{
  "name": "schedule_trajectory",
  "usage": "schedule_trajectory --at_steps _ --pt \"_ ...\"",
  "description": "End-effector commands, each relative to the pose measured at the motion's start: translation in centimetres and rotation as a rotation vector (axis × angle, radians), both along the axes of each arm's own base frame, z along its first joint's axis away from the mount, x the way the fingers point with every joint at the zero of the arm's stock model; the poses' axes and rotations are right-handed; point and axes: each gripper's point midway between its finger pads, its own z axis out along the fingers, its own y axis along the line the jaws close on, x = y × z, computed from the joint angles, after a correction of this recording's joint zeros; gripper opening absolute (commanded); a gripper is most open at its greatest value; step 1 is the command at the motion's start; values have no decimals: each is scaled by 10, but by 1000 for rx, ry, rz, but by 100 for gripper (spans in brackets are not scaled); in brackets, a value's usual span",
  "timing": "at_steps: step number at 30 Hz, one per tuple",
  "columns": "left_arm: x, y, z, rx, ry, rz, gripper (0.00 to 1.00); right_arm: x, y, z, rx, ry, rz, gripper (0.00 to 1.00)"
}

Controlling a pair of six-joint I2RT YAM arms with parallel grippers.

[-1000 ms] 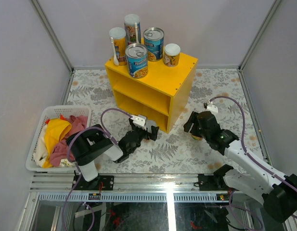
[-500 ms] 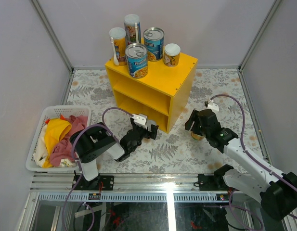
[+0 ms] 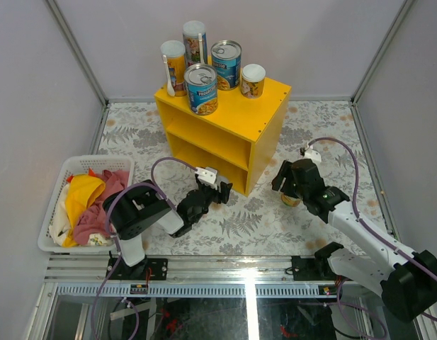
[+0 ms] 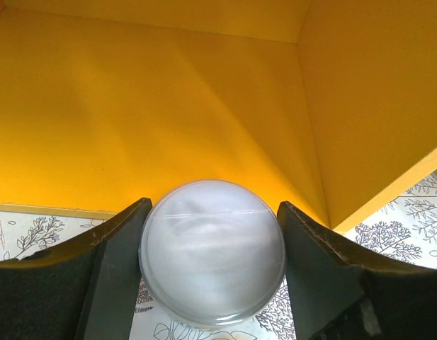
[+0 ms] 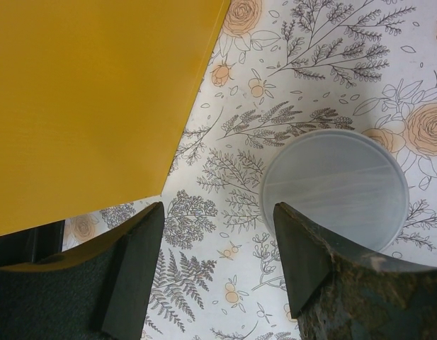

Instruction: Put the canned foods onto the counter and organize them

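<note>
The left gripper [image 4: 212,205] is pinching the pale-lidded can [image 4: 212,258]. Both fingers [image 4: 112,269] are pressing against opposite sides of its rim, and the can is sitting centred between the jaws, filling the gap. Directly ahead of the jaws, the lower compartment of the counter [image 4: 204,106] is facing the gripper. The can is sitting at the compartment's front edge, with the floral table [image 4: 34,230] showing beside it. The right gripper [image 5: 218,207] is holding its jaws spread, with only table cover between them. The loose can [image 5: 345,177] is standing upright on the table, mostly outside the gap, toward the jaw on the right of the wrist view. That jaw's tip is overlapping the lid's edge; whether it is touching cannot be determined. The counter's outer wall is lying beyond the opposite jaw. In the top view, five more cans [image 3: 226,64] are standing upright on the counter's flat top.
</note>
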Motion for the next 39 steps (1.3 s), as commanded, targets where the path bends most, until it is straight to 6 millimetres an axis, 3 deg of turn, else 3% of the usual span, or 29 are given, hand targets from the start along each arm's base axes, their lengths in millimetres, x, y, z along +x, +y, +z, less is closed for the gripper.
schedule_trajectory --at_steps 1,4,11,22,32,39 --pt "11 -2 33 -69 -91 24 11 16 7 30 33 -83 12 71" --pt "9 -2 43 -78 -104 19 0 17 8 31 34 -83 17 71" --pt "-6 -11 69 -61 -116 -38 0 14 6 35 28 -90 25 71" --pt "-63 -16 128 -39 -120 -168 0 5 -6 41 -10 -101 27 71" --pt "-114 -22 216 -7 -149 -304 0 1 -13 46 -32 -122 29 71" --pt "-112 -31 292 29 -192 -282 0 -6 -20 52 -49 -135 27 71"
